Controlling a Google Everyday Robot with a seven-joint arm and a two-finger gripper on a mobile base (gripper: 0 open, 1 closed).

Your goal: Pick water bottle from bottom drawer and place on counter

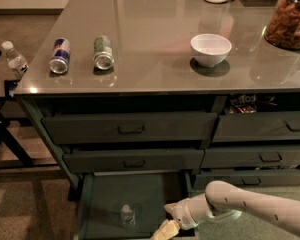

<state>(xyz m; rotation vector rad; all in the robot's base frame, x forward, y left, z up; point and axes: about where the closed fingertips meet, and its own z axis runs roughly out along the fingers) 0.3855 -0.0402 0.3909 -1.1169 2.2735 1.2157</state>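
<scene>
The water bottle (127, 216) stands on the bare floor of the bottom drawer (102, 194), low in the frame and a little left of centre, nearer the drawer's front than its back, with nothing touching it. The drawer is pulled out from under the cabinet. Just to the right of the bottle, at the lower edge of the frame, is the gripper (165, 223), apart from the bottle and holding nothing; it is partly cut off by the frame's bottom edge, and I cannot tell whether it is spread or closed. Its white arm (250, 211) runs off to the lower right corner. Above the open drawer sit two closed handled drawers (132, 144). The counter (155, 14) fills the upper half of the frame. On its left part lie a blue can (60, 56) and a green can (103, 53), both on their sides, near each other. A white bowl (210, 49) stands right of centre, and a jar of brown snacks (291, 20) is at the upper right edge. At the far left, off the counter, is another clear bottle (14, 60).
</scene>
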